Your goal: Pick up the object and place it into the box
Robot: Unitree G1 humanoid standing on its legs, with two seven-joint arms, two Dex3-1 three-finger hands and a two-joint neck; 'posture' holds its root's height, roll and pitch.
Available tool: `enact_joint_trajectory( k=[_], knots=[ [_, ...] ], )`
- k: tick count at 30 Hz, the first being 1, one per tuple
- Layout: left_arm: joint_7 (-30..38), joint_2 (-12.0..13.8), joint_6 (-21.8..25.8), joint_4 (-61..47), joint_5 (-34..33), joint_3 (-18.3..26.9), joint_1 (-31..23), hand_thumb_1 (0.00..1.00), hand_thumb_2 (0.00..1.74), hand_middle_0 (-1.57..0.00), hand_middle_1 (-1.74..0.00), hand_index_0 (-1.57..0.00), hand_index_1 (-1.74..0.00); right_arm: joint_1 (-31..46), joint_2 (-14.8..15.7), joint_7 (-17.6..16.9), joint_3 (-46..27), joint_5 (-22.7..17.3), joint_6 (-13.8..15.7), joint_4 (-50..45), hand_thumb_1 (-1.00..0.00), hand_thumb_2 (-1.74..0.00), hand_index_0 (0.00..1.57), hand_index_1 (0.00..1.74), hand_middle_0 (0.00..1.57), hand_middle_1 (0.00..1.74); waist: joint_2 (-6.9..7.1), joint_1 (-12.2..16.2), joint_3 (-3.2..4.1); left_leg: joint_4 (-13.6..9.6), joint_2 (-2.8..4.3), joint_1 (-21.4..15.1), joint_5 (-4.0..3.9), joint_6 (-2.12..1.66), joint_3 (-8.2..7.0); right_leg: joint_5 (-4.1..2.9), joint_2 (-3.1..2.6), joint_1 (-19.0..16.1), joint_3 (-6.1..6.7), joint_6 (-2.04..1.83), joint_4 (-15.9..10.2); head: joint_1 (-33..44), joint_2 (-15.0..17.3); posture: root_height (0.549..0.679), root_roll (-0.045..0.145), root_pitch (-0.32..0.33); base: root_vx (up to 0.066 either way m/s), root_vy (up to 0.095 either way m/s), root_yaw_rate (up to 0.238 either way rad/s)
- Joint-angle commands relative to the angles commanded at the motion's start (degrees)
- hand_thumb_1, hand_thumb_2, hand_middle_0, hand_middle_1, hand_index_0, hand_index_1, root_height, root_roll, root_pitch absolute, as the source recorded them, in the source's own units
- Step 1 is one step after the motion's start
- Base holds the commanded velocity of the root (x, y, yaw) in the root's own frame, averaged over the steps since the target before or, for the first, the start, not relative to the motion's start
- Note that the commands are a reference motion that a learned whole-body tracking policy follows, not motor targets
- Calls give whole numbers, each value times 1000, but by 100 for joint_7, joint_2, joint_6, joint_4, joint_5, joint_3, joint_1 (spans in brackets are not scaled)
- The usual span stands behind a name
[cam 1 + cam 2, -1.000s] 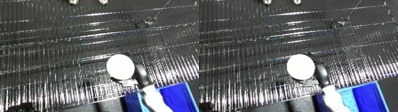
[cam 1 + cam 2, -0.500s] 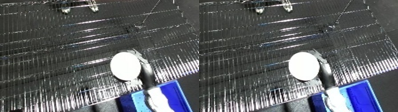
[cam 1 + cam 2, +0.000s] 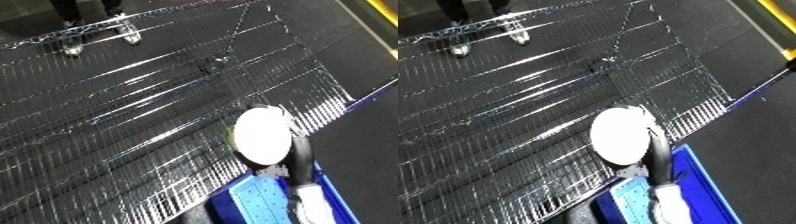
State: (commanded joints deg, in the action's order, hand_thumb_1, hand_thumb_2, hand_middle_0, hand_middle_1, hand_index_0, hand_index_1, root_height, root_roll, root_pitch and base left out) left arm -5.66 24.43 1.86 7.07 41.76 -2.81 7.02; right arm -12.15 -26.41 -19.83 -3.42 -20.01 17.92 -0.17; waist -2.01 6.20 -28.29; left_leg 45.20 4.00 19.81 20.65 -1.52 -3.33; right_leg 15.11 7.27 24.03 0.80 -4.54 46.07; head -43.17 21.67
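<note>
Now your right hand [image 3: 300, 159] has its fingers curled round the white disc [image 3: 262, 135]. Blue bin [image 3: 704, 185] sits just below it, toward you; left hand is out of view.

Wire-grid surface [image 3: 133, 115]: shiny metal, glinting. White object [image 3: 262, 135]: smooth, matt. Blue bin [image 3: 704, 185], lower right: smooth glossy plastic. Floor [image 3: 355, 60]: dark, matt.

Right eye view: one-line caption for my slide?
Right hand holds a white disc-shaped object at the wire-mesh table's edge, just above the blue bin.
</note>
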Motion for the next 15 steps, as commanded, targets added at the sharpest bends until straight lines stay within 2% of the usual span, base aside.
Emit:
enact_joint_trajectory(
  k=[4,9,12,15],
  knots=[
    [-50,-80,67,2,31,-47,-89,1000,1740,-1570,-1740,-1570,-1740,332,-46,-200,-187,-82,188,41,-600,-1044,942,1044,942,1044,-125,198,52,-208,26,-235,-24,-27,-144,-3,31,-112,83,-4,-147,-358,-68,642,76,-51,-29,109,-165],
    [-109,-182,207,116,78,-104,-146,1000,1740,-1570,-1740,-1570,-1740,720,-122,-356,-462,-307,409,289,-600,-1044,942,1044,942,1044,-295,505,104,-430,53,-521,-103,-67,-337,-7,56,-212,208,-22,-314,-726,-109,645,84,-54,-1,119,-205],
    [-133,-251,314,185,121,-142,-168,1000,1740,-1570,-1740,-1570,-1740,928,-141,-320,-631,-560,599,544,-600,-1044,942,1044,942,1044,-408,687,108,-535,50,-653,-153,-84,-441,0,59,-244,274,-27,-392,-916,-151,646,90,-54,10,118,-200],
    [-149,-299,439,252,179,-217,-169,1000,1740,-1570,-1740,-1570,-1740,1066,-177,-210,-763,-883,798,854,-600,-1044,942,1044,942,1044,-512,828,82,-636,32,-736,-203,-105,-510,-4,60,-242,324,-35,-459,-1050,-194,647,95,-53,4,101,-148]
  ],
)
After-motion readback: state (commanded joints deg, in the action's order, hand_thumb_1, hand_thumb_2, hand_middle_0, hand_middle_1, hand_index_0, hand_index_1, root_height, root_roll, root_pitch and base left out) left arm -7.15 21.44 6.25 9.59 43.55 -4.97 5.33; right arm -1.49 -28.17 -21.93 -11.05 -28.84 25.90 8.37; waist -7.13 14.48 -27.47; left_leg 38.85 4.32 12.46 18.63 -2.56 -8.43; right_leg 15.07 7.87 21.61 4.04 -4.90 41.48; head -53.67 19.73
